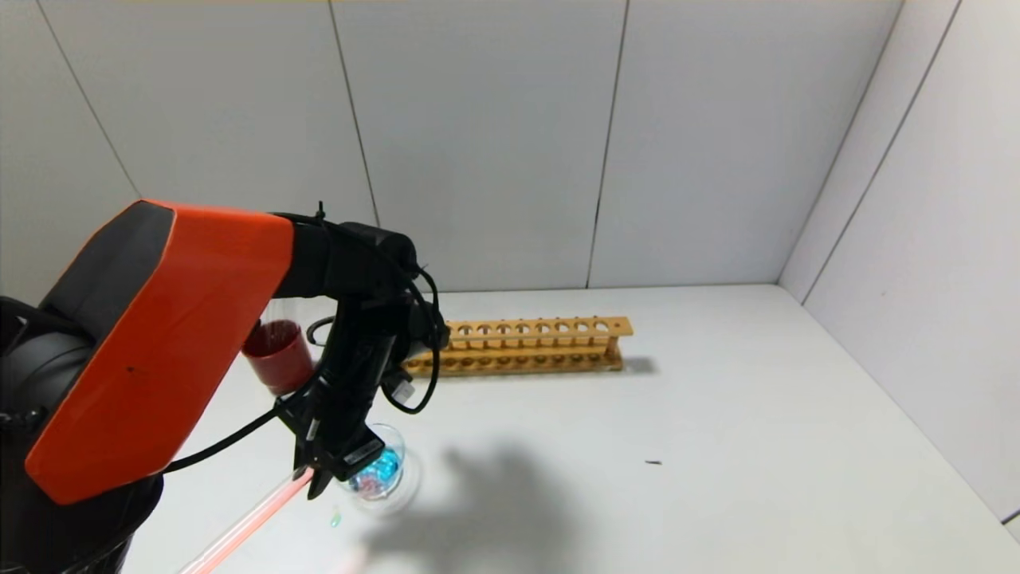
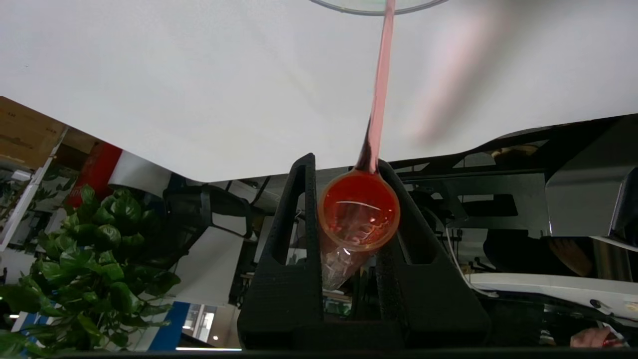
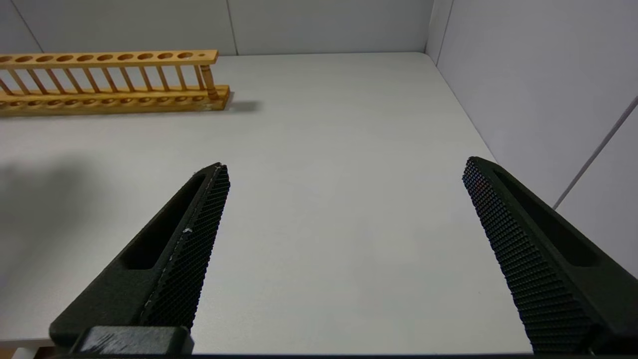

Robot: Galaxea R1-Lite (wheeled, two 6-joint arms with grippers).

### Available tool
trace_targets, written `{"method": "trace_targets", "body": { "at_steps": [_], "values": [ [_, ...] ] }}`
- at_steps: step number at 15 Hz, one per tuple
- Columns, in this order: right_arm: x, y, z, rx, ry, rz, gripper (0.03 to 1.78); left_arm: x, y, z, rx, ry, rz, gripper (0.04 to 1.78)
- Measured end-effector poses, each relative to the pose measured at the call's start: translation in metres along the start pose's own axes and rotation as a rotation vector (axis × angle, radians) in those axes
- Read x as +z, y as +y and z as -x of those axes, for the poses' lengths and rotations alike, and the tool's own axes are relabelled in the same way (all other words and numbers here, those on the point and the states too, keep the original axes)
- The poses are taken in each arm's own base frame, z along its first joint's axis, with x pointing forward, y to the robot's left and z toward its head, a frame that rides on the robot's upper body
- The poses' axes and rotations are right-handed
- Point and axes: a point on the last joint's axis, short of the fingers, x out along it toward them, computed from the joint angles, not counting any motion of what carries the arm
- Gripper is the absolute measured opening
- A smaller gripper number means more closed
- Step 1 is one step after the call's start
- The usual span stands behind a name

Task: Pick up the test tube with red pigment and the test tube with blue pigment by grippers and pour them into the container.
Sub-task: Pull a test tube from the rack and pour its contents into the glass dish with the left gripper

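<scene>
left gripper [image 1: 335, 470], on the black and orange arm, hangs over the near left part of the white table [image 1: 717, 446]; its fingers [image 2: 299, 219] are clamped on the test tube with red pigment [image 1: 255, 514]. in the head view the tube slants from the gripper toward the near edge of the table, showing pale orange-red along its length. in the left wrist view the open mouth of the tube sits between the two black fingers, filled with orange-red liquid, and a stream of the liquid runs from it into the container [image 2: 374, 7].

the container [image 1: 390, 474], a shallow clear glass dish, stands on the table just beside and partly under the gripper; cyan-blue liquid with traces of red lies in it. a small cyan spot [image 1: 335, 520] marks the table near the dish.

a dark red cup [image 1: 279, 355] stands farther back on the left, partly hidden by the arm. a wooden rack [image 1: 526, 347] lies along the back of the table, its visible holes vacant.

right gripper [image 3: 349, 174], seen only in its own wrist view, hovers above bare table with its jaws wide apart, holding nothing.
</scene>
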Motion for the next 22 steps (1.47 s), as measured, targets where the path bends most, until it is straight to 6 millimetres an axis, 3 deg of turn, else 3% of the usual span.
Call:
{"method": "trace_targets", "body": {
  "at_steps": [11,22],
  "values": [
    [0.0,0.0,0.0,0.0,0.0,0.0,1.71,0.023,-0.005,-0.005,0.008,0.012,-0.021,0.34],
    [0.0,0.0,0.0,0.0,0.0,0.0,1.71,0.023,-0.004,-0.004,0.047,0.006,-0.064,0.34]
  ]
}}
